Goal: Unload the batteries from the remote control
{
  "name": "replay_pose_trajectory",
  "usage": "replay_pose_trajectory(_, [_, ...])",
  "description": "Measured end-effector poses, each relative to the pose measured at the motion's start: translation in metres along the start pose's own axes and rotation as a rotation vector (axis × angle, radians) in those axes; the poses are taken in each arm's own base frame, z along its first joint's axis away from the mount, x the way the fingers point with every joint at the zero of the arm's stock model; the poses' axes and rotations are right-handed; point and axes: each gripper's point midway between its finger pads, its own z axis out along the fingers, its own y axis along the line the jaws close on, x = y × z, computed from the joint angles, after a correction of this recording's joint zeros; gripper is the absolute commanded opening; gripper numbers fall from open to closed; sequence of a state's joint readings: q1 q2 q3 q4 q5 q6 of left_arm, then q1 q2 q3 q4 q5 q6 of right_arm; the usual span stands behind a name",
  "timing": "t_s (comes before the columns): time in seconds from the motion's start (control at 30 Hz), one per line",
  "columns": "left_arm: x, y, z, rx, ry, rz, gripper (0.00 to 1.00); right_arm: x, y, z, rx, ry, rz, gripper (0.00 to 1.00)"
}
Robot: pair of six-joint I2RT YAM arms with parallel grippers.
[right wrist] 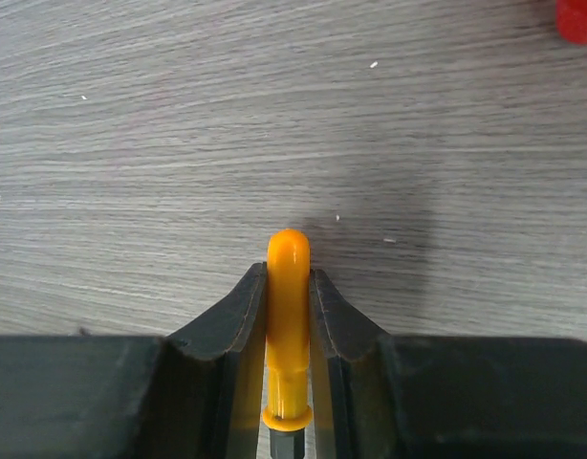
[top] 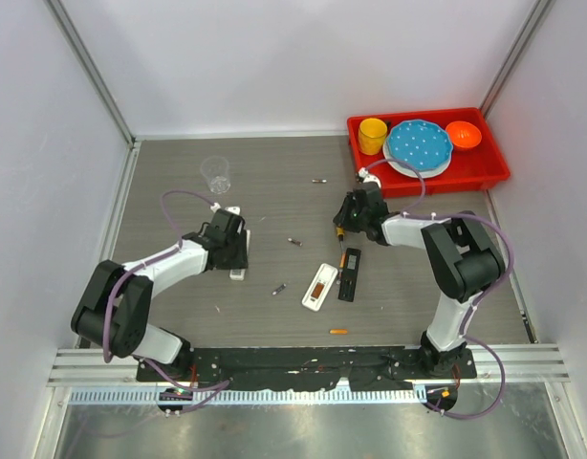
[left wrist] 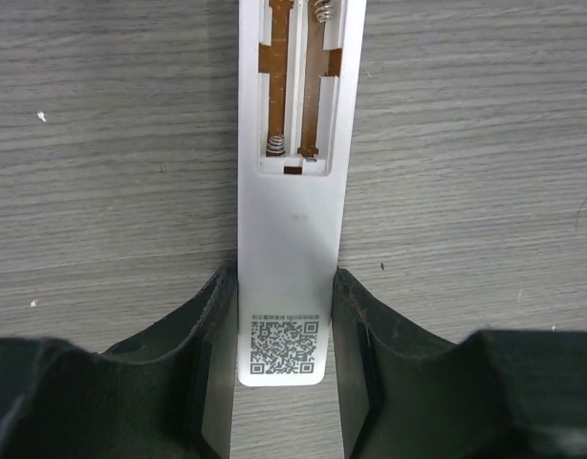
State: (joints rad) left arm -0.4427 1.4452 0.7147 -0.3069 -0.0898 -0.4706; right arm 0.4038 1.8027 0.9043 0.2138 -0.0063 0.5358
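My left gripper point(left wrist: 282, 287) is shut on the sides of a white remote control point(left wrist: 292, 220), near its QR-code end. Its battery bay point(left wrist: 293, 86) lies open, showing bare springs and no batteries. In the top view that gripper point(top: 234, 251) rests on the table at the left. My right gripper point(right wrist: 288, 273) is shut on an orange-handled tool point(right wrist: 288, 287); from above it point(top: 343, 226) hovers behind a second white remote point(top: 319, 285) with something orange in its bay. Loose dark batteries point(top: 294, 242) point(top: 279, 289) point(top: 319, 181) and an orange one point(top: 339, 331) lie on the table.
A black remote or cover point(top: 349, 274) lies beside the second white remote. A red tray point(top: 423, 182) at the back right holds a yellow cup point(top: 373, 135), a blue plate point(top: 418, 143) and an orange bowl point(top: 463, 135). A clear cup point(top: 216, 174) stands back left.
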Motion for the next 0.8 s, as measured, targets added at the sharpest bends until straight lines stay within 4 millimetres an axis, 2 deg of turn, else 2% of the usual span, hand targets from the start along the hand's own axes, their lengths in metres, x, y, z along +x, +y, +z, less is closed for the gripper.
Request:
replay_pose_trajectory(0.03, [-0.001,0.000,0.001,-0.004,-0.002,-0.006,0.17,0.001,-0.001,0.001,0.004,0.007,-0.003,0.01])
replay_pose_trajectory(0.07, [-0.001,0.000,0.002,-0.006,-0.003,-0.014,0.33,0.002,-0.001,0.003,0.010,0.016,-0.006,0.02])
replay_pose_trajectory(0.17, [-0.002,-0.001,0.002,-0.006,-0.005,-0.024,0.56,-0.004,0.002,0.012,0.009,0.019,-0.014,0.10])
replay_pose_trajectory(0.23, [-0.004,-0.002,0.002,-0.001,-0.011,-0.026,0.65,-0.006,0.004,0.017,0.005,0.018,-0.016,0.14])
replay_pose_trajectory(0.3, [-0.008,-0.004,0.003,0.007,-0.026,-0.029,0.72,-0.007,0.006,0.017,-0.001,0.020,-0.018,0.25])
replay_pose_trajectory(0.33, [-0.009,-0.005,0.003,0.009,-0.031,-0.030,0.75,-0.006,0.006,0.018,-0.003,0.021,-0.020,0.39])
replay_pose_trajectory(0.4, [-0.011,-0.005,0.003,0.012,-0.037,-0.030,0.81,-0.006,0.007,0.017,-0.008,0.023,-0.023,0.51])
replay_pose_trajectory(0.43, [-0.011,-0.005,0.003,0.014,-0.040,-0.029,0.84,-0.007,0.009,0.017,-0.017,0.022,-0.023,0.65])
replay_pose_trajectory(0.47, [-0.012,-0.006,0.003,0.014,-0.042,-0.029,0.90,-0.009,0.010,0.018,-0.019,0.016,-0.029,0.75])
replay_pose_trajectory(0.5, [-0.013,-0.006,0.002,0.016,-0.046,-0.028,0.96,-0.011,0.013,0.018,-0.032,0.011,-0.030,0.81])
replay_pose_trajectory(0.57, [-0.015,-0.007,-0.001,0.022,-0.058,-0.027,1.00,-0.016,0.016,0.017,-0.042,-0.004,-0.046,0.82])
replay_pose_trajectory(0.8, [-0.041,-0.021,-0.022,0.102,-0.172,-0.036,1.00,-0.016,0.017,0.015,-0.044,-0.004,-0.070,0.84])
